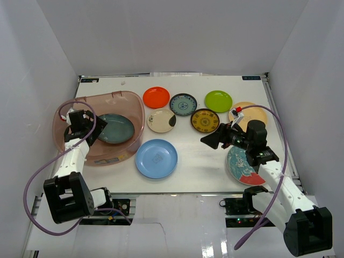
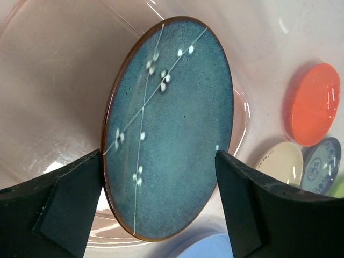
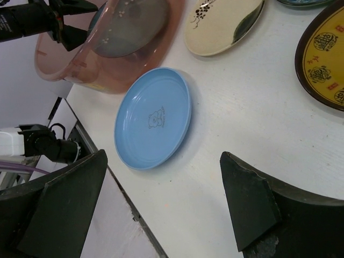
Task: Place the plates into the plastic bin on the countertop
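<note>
The plastic bin (image 1: 80, 115) stands at the left of the countertop (image 1: 199, 161), and a dark teal plate (image 1: 115, 129) lies inside it. My left gripper (image 1: 90, 128) hangs open over the bin. In the left wrist view its jaws (image 2: 158, 161) stand wide on either side of the teal plate (image 2: 172, 123), gripping nothing. My right gripper (image 1: 215, 141) is open above bare counter, right of the light blue plate (image 1: 156, 158). In the right wrist view that plate (image 3: 153, 118) lies just ahead of the empty jaws (image 3: 164, 161).
More plates lie on the counter: orange (image 1: 156, 97), blue-patterned (image 1: 183, 104), lime green (image 1: 218, 101), tan (image 1: 248, 114), yellow-brown (image 1: 205, 121), cream (image 1: 161, 121). A red-and-teal floral plate (image 1: 244, 166) sits under my right arm. White walls close in three sides.
</note>
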